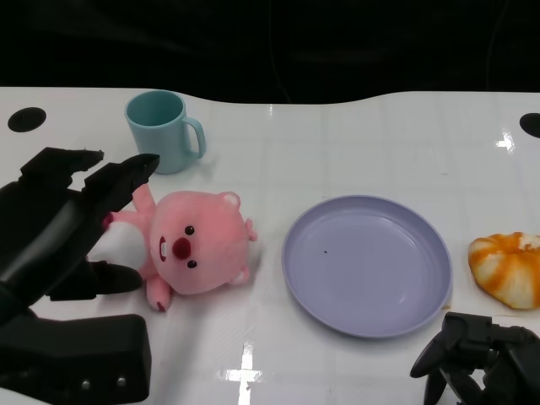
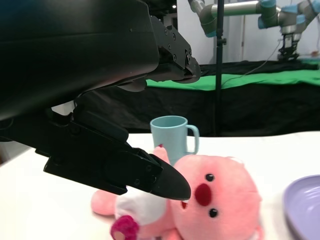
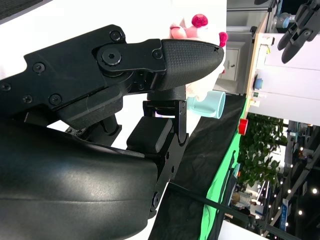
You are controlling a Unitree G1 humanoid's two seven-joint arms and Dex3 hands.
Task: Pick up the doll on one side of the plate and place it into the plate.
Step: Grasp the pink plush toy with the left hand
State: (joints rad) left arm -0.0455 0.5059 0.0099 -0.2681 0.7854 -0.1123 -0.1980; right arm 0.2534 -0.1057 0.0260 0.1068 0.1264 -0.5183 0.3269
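Where it lies on the white table (image 1: pixel 354 126), just left of the lilac plate (image 1: pixel 368 265), the pink doll (image 1: pixel 192 245) shows a red nose, black eyes and a white belly (face up). The left hand (image 1: pixel 80 224) hovers at its left side, fingers spread, holding nothing. A teal mug (image 1: pixel 162 131) stands behind. An orange-striped bun (image 1: pixel 509 267) sits right of the plate. The right hand (image 1: pixel 481 359) hangs low, empty, fingers closed.
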